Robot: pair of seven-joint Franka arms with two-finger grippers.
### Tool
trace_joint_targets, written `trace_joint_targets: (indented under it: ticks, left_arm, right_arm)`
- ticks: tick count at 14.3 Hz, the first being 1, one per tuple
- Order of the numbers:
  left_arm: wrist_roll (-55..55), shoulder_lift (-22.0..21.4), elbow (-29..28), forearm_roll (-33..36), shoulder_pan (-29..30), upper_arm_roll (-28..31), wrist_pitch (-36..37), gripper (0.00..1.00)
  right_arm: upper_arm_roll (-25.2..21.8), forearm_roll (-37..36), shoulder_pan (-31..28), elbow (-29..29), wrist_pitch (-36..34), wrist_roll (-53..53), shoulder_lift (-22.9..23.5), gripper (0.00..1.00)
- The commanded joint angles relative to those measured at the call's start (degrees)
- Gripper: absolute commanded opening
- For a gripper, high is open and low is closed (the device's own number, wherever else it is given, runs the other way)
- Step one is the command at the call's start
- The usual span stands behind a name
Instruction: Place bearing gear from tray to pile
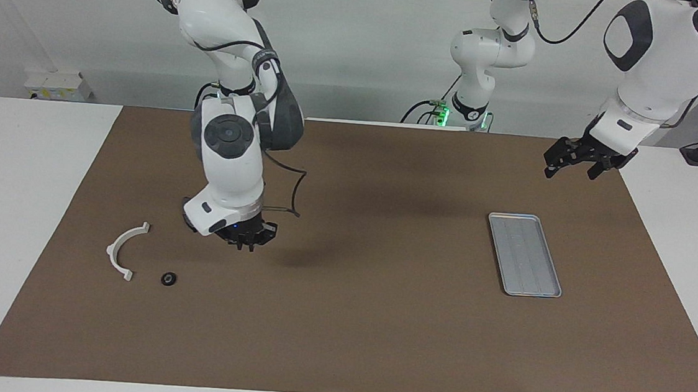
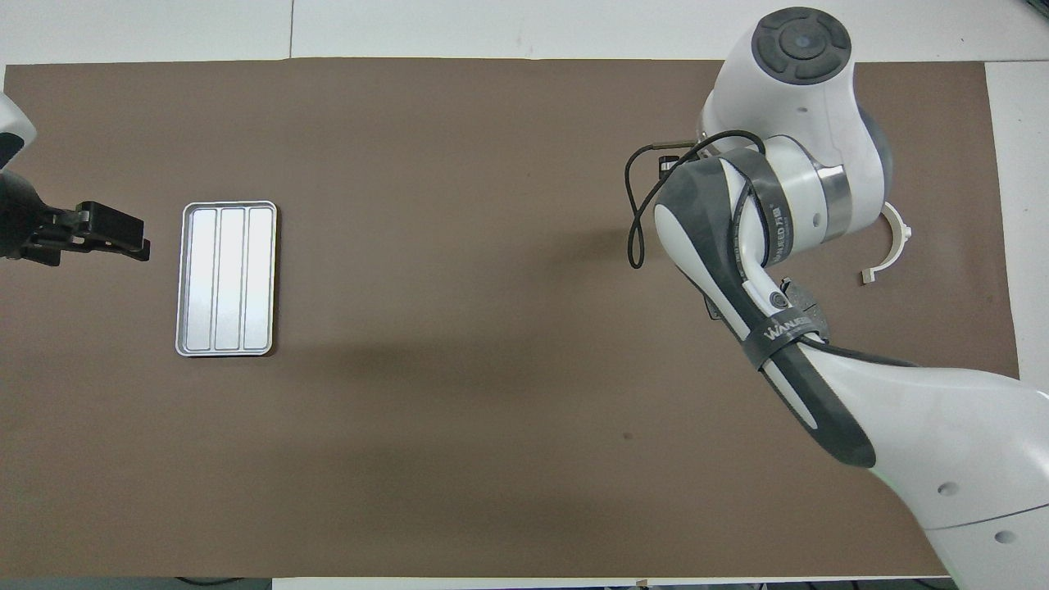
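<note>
The silver tray (image 1: pixel 525 255) (image 2: pixel 227 279) lies toward the left arm's end of the mat with nothing in it. At the right arm's end lie the pile's white half-ring bracket (image 1: pixel 123 250) (image 2: pixel 895 244) and, beside it, a small black round bearing gear (image 1: pixel 168 279). My right gripper (image 1: pixel 250 242) hangs shut well above the mat over the spot of the dark brake pads, which its hand hides. It holds something between its fingertips. In the overhead view the right arm covers the gear and the pads. My left gripper (image 1: pixel 577 166) (image 2: pixel 111 233) waits open beside the tray.
A brown mat (image 1: pixel 375 335) covers most of the white table. A black cable (image 1: pixel 290 191) loops off the right wrist. Nothing else lies on the mat between the tray and the pile.
</note>
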State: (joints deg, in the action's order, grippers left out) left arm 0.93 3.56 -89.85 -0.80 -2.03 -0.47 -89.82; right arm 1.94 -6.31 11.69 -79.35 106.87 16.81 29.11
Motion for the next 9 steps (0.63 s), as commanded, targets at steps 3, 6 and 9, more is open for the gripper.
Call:
trace_joint_targets:
  ticks: [3, 6, 9]
  left_arm:
    - [0.0, -2.2, -2.3, -0.3, -1.0, 0.7, 1.1, 1.00]
    - [0.1, -2.3, -2.6, -0.3, -1.0, 0.7, 1.1, 1.00]
    - [0.2, -2.4, -2.6, -0.3, -1.0, 0.7, 0.8, 1.00]
  right_arm:
    - [0.8, 0.3, -6.0, -9.6, 9.8, -11.3, -2.9, 0.00]
    - [0.8, 0.3, -7.6, -13.9, 15.9, -12.6, -3.0, 0.00]
    - [0.8, 0.3, -8.9, -15.6, 20.6, -12.9, -1.2, 0.00]
